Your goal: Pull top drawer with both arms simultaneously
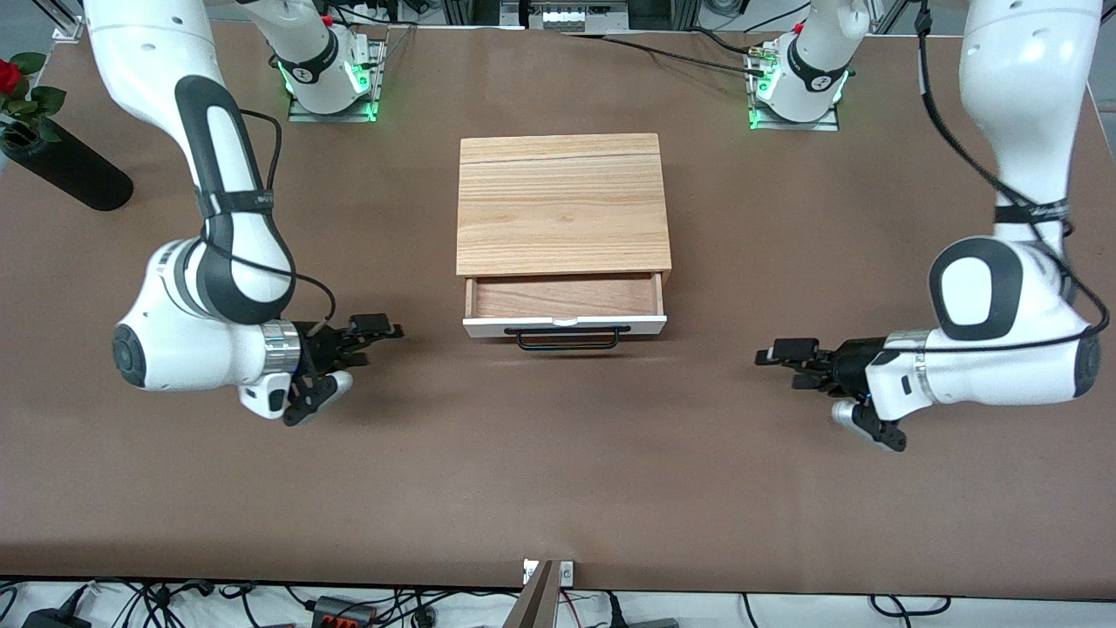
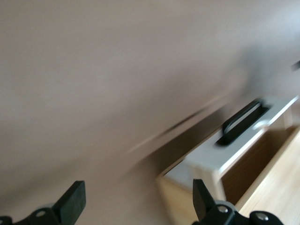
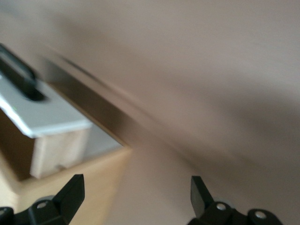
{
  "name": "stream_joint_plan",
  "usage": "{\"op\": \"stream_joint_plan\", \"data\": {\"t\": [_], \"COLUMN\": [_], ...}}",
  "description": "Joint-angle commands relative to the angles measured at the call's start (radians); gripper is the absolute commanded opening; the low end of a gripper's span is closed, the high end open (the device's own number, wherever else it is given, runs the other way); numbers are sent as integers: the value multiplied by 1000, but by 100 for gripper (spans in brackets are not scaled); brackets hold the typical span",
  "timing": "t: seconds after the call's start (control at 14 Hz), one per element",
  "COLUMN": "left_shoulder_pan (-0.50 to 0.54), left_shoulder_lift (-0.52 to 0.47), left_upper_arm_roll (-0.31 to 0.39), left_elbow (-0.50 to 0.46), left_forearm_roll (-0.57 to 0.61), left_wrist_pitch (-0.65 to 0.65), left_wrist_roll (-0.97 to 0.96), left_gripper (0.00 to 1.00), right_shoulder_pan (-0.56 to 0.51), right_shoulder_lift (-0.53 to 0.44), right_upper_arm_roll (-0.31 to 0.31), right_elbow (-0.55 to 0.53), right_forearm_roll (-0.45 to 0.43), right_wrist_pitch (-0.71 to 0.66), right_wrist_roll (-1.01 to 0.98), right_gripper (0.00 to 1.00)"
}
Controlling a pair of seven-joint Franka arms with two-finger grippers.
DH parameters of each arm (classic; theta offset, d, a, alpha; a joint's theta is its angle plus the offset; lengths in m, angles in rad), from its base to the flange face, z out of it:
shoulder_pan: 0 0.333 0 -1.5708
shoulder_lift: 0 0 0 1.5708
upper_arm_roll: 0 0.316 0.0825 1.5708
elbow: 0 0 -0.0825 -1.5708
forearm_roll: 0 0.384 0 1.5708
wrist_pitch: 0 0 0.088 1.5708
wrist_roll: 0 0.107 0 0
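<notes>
The top drawer [image 1: 565,326] has a white front panel and a long black bar handle [image 1: 567,338]. It stands partly pulled out of the light-wood cabinet [image 1: 562,202], with its wood inside showing. My right gripper [image 1: 377,342] is open and empty, well above the table beside the drawer, toward the right arm's end. My left gripper [image 1: 774,361] is open and empty, high above the table toward the left arm's end. Neither touches the handle. The left wrist view shows the drawer front [image 2: 243,145] ahead of the open left gripper [image 2: 138,199]. The right wrist view shows the drawer front [image 3: 42,112] ahead of the open right gripper [image 3: 136,194].
A black vase [image 1: 65,173] with a red rose lies at the right arm's end of the brown table [image 1: 558,488]. Both arm bases stand along the table edge farthest from the front camera.
</notes>
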Motion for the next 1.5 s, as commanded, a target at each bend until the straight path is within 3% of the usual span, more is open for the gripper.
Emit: {"op": "stream_joint_plan", "data": {"t": [0.0, 0.14, 0.29, 0.43, 0.64, 0.79, 1.0, 1.14, 1.43], "left_shoulder_pan": [13, 34, 74, 87, 71, 74, 71, 71, 71], "left_shoulder_lift": [-97, -127, -137, -175, -269, -275, -327, -377, -522], "left_upper_arm_roll": [18, 36, 56, 81, 64, 56, 14, 7, 7], "left_elbow": [-25, 1, 61, 80, 73, 63, 18, -55, -267], "left_forearm_roll": [145, 202, 203, 254, 493, 506, 500, 500, 500], "left_wrist_pitch": [-72, -138, -209, -234, -234, -282, -315, -283, -180], "left_wrist_roll": [-10, -10, -19, -54, -242, -410, -441, -441, -439], "left_gripper": [100, 100, 100, 100, 100, 100, 100, 100, 100], "right_shoulder_pan": [20, 36, 35, 29, -58, -179, -256, -348, -365], "right_shoulder_lift": [-91, -162, -246, -311, -426, -507, -625, -648, -670], "right_upper_arm_roll": [-6, -8, -10, -23, 13, 97, 153, 231, 227], "right_elbow": [-13, -13, -13, -13, -38, -133, -302, -332, -309], "right_forearm_roll": [-273, -467, -562, -585, -589, -586, -582, -582, -587], "right_wrist_pitch": [-29, -114, -165, -221, -289, -281, -156, -142, -136], "right_wrist_roll": [134, 200, 228, 223, 229, 257, 378, 383, 377], "right_gripper": [100, 100, 100, 100, 100, 100, 100, 100, 100]}}
